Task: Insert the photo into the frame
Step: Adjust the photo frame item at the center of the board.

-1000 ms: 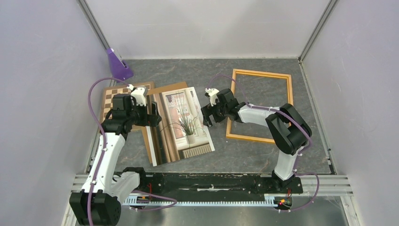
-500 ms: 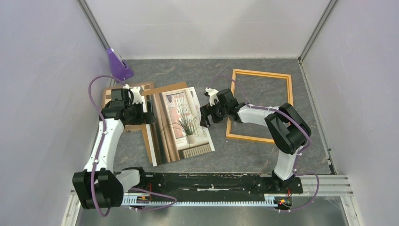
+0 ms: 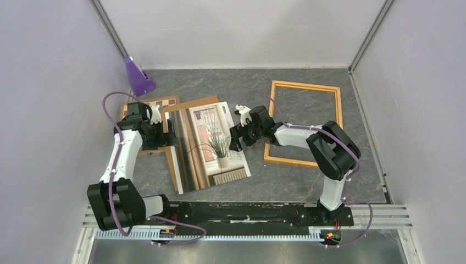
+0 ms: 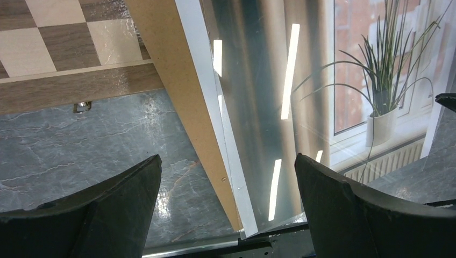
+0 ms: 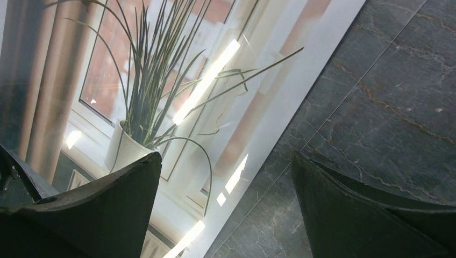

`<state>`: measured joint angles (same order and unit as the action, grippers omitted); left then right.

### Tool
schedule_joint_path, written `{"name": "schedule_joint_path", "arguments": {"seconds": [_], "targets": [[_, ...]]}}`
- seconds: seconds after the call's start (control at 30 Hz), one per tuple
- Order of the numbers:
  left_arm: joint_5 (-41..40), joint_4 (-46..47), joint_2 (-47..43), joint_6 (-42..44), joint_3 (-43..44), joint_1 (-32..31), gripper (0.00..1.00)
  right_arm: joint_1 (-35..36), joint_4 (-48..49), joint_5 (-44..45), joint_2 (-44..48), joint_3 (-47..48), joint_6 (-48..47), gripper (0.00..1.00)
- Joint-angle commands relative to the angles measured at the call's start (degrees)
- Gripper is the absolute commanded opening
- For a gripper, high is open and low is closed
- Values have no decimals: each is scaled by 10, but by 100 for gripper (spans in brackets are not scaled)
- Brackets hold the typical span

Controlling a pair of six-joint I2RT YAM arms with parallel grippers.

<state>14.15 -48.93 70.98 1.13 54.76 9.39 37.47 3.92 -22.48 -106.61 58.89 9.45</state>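
Lifting the photo (image 3: 211, 146) cleanly looks like the step in hand; it lies flat on a brown backing board (image 4: 177, 91) on the surface (image 3: 220, 82), with the frame (image 3: 305, 85) just to its right. At the print's left edge the left tool (image 3: 168, 132) hangs with fingers apart; the right tool (image 3: 236, 142), likewise spread, straddles the white right border. Best to catch only the print, not the board; close gently; raise both sides level, since the glossy sheet will probably sag or crease.

The photo (image 3: 211, 146), a glossy print of a spiky potted plant at a window, lay flat and slightly skewed. The frame (image 3: 305, 85), thin light-orange rails, lay flat to its right, apart from it.
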Motion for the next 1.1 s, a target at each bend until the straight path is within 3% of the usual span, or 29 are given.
{"name": "schedule_joint_path", "arguments": {"seconds": [0.0, 0.73, 1.07], "targets": [[12, -14, 11, 15, 21, 9, 100, 13, 2, -19, -11, 4, 8, 93], [78, -103, 86, 131, 58, 33, 99, 52, 6, -19, 8, 2, 6, 93], [44, -124, 81, 161, 94, 41, 98, 55, -38, 84, 55, 14, -81, 95]]}}
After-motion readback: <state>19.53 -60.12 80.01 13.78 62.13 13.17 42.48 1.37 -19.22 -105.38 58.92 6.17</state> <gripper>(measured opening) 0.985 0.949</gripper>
